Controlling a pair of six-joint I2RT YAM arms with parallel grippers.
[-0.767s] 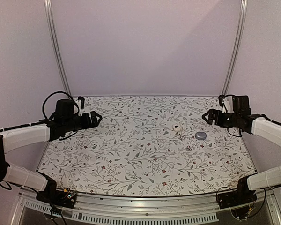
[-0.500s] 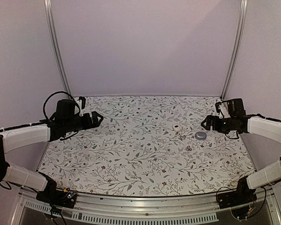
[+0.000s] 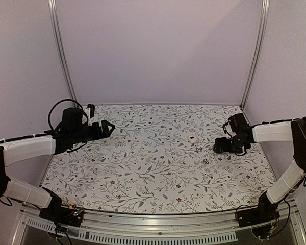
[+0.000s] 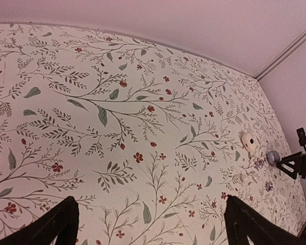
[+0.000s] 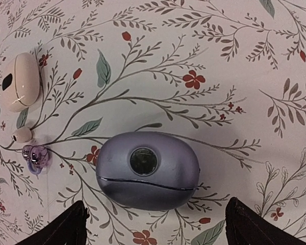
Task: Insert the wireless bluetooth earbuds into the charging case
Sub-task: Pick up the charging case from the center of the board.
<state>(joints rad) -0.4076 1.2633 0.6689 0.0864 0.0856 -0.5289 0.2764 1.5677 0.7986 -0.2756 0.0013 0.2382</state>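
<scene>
- Since the earlier frames, the right claw [image 3: 218, 147] has swung in from the far right edge of the bench [image 3: 143, 176]. It has also dropped lower and now covers the spot where the charging case lay in plain sight from above.
- The left claw [image 3: 106, 127] has barely shifted. It hangs over the far left part of the bench, well apart from every loose item.
- From the right wrist, the charging case [image 5: 148, 170] is a rounded purple-grey shell lying flat on the floral cloth. It has a dark round mark on top and a thin seam across its near side, and the lid looks down.
- The right claw [image 5: 155, 224] is released. Its two dark fingertips [image 5: 66, 227] stand wide apart at the lower corners of the view, with the case just ahead of the gap and neither pad touching it.
- A white oval piece [image 5: 20, 81] lies to the left of the case, clear of it, with a small dark spot on its upper face.
- Just below the oval piece are a small white nub [image 5: 23, 134] and a clear purple bit [image 5: 35, 155]. They lie close together near the case's left end. Whether they touch each other cannot be told.
- From the left wrist, the left claw [image 4: 150, 227] is likewise released, its fingers spread to either side with only patterned cloth between them.
- In that same view the case [image 4: 273, 156] and the white oval piece [image 4: 248, 141] appear small at the far right.
</scene>
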